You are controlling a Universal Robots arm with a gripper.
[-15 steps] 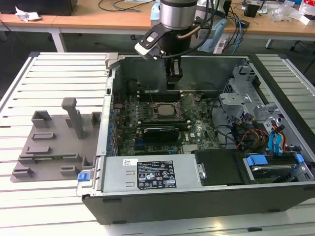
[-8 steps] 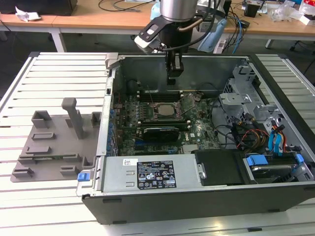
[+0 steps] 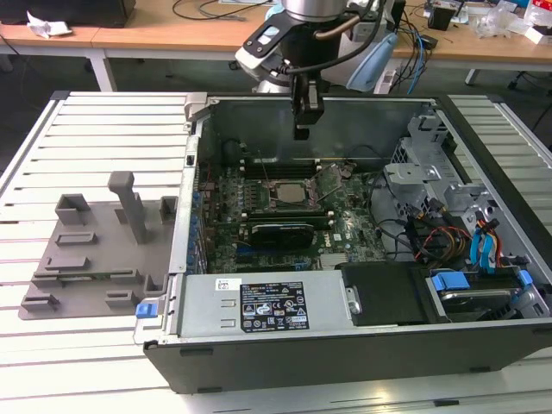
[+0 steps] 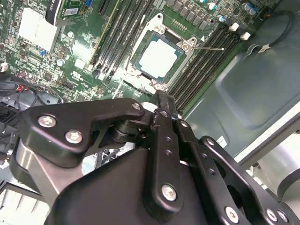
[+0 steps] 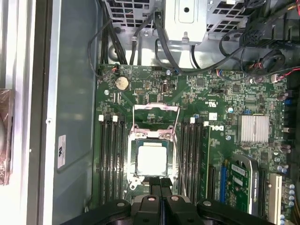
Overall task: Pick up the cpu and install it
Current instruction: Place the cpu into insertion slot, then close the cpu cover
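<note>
Our black two-finger gripper (image 5: pixel 160 179) hangs above the black square motherboard socket (image 5: pixel 131 157), fingers pinched together on nothing. The small flat square cpu with its shiny silver top (image 5: pixel 152 161) lies in that socket. The socket's thin metal retaining frame (image 5: pixel 155 116) is flipped open beside it, and long black memory slots (image 5: pixel 110 159) flank the socket. We judge the cpu light, rigid and slick on top, with a fragile underside. It is best gripped by two opposite rim edges and kept level.
</note>
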